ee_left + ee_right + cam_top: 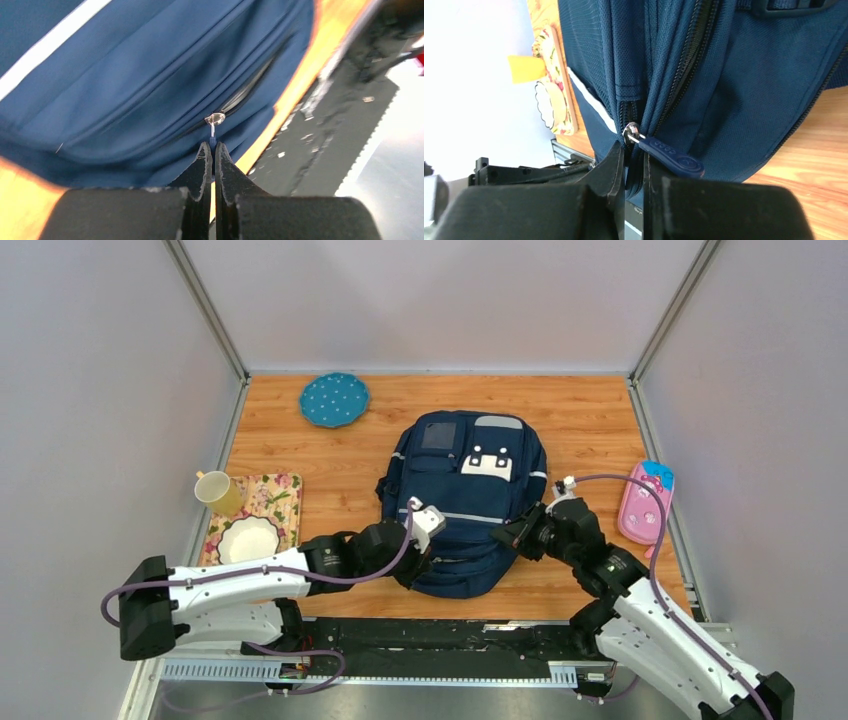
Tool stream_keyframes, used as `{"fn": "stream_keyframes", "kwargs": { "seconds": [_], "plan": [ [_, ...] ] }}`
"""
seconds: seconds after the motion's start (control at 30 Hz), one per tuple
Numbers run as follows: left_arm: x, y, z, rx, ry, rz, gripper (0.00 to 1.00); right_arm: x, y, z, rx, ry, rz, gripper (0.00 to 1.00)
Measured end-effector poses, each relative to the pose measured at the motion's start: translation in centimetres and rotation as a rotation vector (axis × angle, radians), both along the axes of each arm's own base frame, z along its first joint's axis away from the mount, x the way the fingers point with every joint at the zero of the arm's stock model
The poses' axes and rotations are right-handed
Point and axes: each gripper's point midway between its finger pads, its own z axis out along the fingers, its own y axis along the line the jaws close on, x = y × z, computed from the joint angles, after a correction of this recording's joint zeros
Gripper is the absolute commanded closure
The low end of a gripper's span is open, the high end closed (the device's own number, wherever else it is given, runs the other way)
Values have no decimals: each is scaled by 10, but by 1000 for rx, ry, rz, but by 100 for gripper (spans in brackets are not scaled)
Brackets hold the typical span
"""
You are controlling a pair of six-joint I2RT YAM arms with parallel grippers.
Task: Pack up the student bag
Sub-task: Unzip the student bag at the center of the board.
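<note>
The student bag (462,502) lay flat at the middle of the wooden surface (580,420), front upward, its white patch (487,464) toward 12 o'clock and the thin grey stripe (470,516) crossing it lower down. Both arms reached in from 6 o'clock and met the bag's near end. The left one came to its 7 o'clock corner and the right one to its 4 o'clock side. In the left wrist view the left pincer (213,147) was closed tight. A sliver of blue was nipped between its tips, and a thin metal link ran up from there to the zip puller (215,120) on a zip line of the bag. That zip gaped a little past the puller. In the right wrist view the right pincer (634,150) was drawn nearly together on a fold of the bag's navy cloth right at a zip. The metal slider sat just above its tips, and the blue rubber tab (672,158) lay free against the outside of one finger, not between them. Around the bag, a blue dotted plate (334,399) sat at 11 o'clock. At 9 o'clock a flowered tray (281,492) carried a yellow mug (217,491) and a white bowl (248,538). A pink pencil case (645,502) lay well apart at 3 o'clock, by the surface's edge.
</note>
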Motion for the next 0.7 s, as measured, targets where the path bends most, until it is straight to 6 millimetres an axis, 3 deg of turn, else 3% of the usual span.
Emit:
{"fn": "stream_keyframes", "kwargs": {
  "seconds": [0.13, 0.23, 0.47, 0.7],
  "plan": [
    [13, 44, -24, 143, -38, 157, 100, 6, -15, -6, -26, 8, 3, 100],
    [23, 62, -28, 197, -75, 233, 100, 9, -21, -9, -37, 24, 16, 100],
    [20, 56, -23, 194, -119, 165, 100, 21, -25, -7, -85, 51, 66, 100],
    [-8, 35, -28, 230, -208, -41, 100, 29, -35, -16, -164, 67, 90, 100]
  ]
}}
